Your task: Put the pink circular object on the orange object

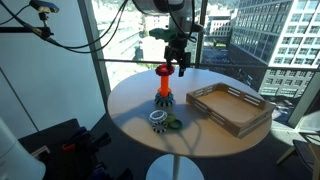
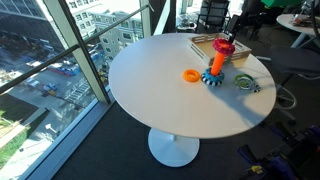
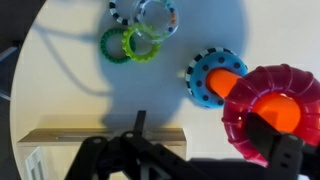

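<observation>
Pink ring (image 3: 268, 100) round peg (image 3: 279, 112) top in wrist view, gripper (image 1: 179, 66) jaws wide, orange ring (image 2: 190, 75) in an exterior view only

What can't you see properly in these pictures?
- Wrist view: the pink ring hides most of the orange peg.
- Wrist view: the dark fingers cover part of the wooden tray.
- Exterior view: the small rings are too tiny to count.
</observation>
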{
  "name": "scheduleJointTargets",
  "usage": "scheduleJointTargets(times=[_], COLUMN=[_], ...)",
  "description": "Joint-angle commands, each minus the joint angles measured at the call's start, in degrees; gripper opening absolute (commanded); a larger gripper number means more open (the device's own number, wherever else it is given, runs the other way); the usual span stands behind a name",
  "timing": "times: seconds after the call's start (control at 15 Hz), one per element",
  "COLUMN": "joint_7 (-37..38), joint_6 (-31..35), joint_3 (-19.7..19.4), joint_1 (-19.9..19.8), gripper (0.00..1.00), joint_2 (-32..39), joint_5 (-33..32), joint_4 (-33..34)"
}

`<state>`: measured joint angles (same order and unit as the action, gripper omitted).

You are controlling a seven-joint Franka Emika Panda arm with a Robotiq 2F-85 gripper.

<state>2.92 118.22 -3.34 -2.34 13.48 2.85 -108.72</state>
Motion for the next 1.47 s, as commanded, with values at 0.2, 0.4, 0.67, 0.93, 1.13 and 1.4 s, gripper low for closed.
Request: scheduleJointTargets(times=[0.2, 0.4, 0.67, 0.93, 1.13, 1.4], joint_7=[-0.8, -1.1, 0.2, 0.4, 0.1, -0.1], joint_6=[-0.1, -0.2, -0.1, -0.1, 0.3, 1.4], joint_3=[0.6, 1.1, 1.4, 1.4, 1.4, 1.4], joint_1=[-0.3, 0.0, 0.5, 0.5, 0.5, 0.5], gripper=[1.00, 1.00, 1.00, 1.00, 1.00, 1.00], joint_2=[-1.1, -2.7, -3.3, -2.3, -1.7, -0.8], joint_5=[1.0, 1.2, 0.3, 0.3, 0.3, 0.3], joint_4=[0.1, -0.3, 0.7, 1.8, 2.3, 2.7])
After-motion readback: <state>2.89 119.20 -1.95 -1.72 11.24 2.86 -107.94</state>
